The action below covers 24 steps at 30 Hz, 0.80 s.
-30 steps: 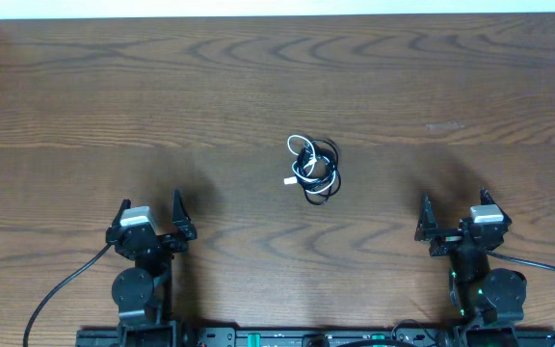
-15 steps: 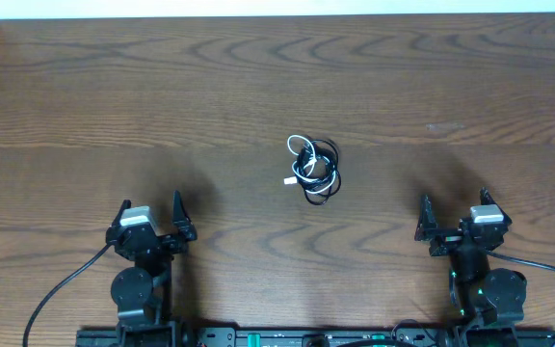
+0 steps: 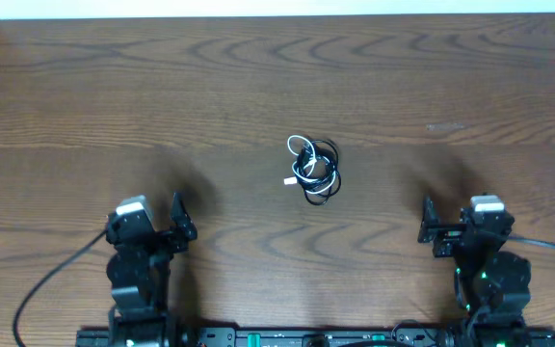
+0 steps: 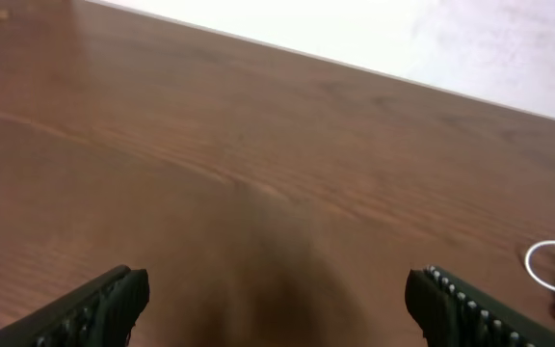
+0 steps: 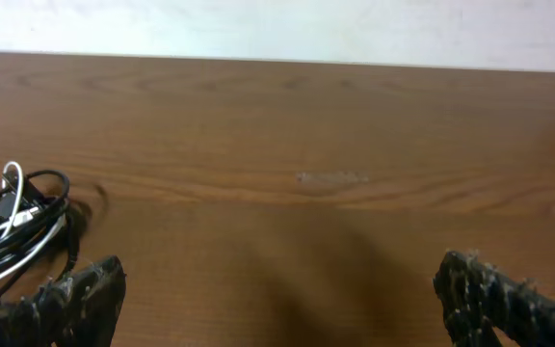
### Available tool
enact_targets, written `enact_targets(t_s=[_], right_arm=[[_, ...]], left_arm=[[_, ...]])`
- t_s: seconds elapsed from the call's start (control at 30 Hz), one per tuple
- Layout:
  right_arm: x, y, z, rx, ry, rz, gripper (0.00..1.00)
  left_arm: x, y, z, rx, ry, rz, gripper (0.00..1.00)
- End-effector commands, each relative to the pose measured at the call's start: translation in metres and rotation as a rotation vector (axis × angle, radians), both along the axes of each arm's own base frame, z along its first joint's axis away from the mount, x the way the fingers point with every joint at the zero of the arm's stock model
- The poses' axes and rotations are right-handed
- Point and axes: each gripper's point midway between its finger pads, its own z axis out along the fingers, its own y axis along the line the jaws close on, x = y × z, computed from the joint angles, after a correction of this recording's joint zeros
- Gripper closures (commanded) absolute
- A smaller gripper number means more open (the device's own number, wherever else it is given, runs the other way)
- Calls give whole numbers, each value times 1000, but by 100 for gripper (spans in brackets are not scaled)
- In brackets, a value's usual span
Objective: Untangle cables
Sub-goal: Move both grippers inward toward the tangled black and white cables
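The cables (image 3: 313, 169) lie in one small tangled bundle on the desk (image 3: 258, 77), about midway between its left and right edges and roughly halfway from the near edge to the far one. The black cable (image 3: 329, 154) forms most of the coil, its loops stacked over each other. The white cable (image 3: 296, 144) threads through them, one thin loop poking out on the far-left side and a small white plug (image 3: 288, 179) sticking out toward the left edge. The two cords overlap closely, and the exact crossings are too small to make out.

From the right wrist view the bundle (image 5: 17, 226) sits ahead of that arm's left finger (image 5: 75, 299), not touching it. From the left wrist view only a white loop (image 4: 552, 265) and a bit of the black cable show at the right margin.

The left hand (image 3: 149, 224) sits by the near edge toward the left corner, its jaws spread wide and grasping nothing. The right hand (image 3: 456, 224) sits by the near edge toward the right corner, likewise released and empty. Both are well apart from the cables, one to each side. Thick black wires (image 3: 51, 294) trail from the arms toward the near edge.
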Motion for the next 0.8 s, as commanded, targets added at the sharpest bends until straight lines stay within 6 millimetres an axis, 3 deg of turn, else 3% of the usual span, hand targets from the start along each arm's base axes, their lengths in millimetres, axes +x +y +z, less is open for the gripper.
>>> enact_targets(t_s=[0.0,0.23,0.37,0.63,0.77], right_arm=[[7,-3,17,4,33,-22,1],[31,2,28,37,157,-14,1],[43,9,26,43,286,16,1],[41,17,18,-15,583,89,1],[45,18,22,-46,627,114,1]], left_arm=[[7,1,25,-23,38,10,10],[18,1,27,-43,241,4,10],[22,-11,22,-93,392,-54,10],[2,-29,0,-194,716,-117,9],[-13,-32,-9,-215,802,-119,9]])
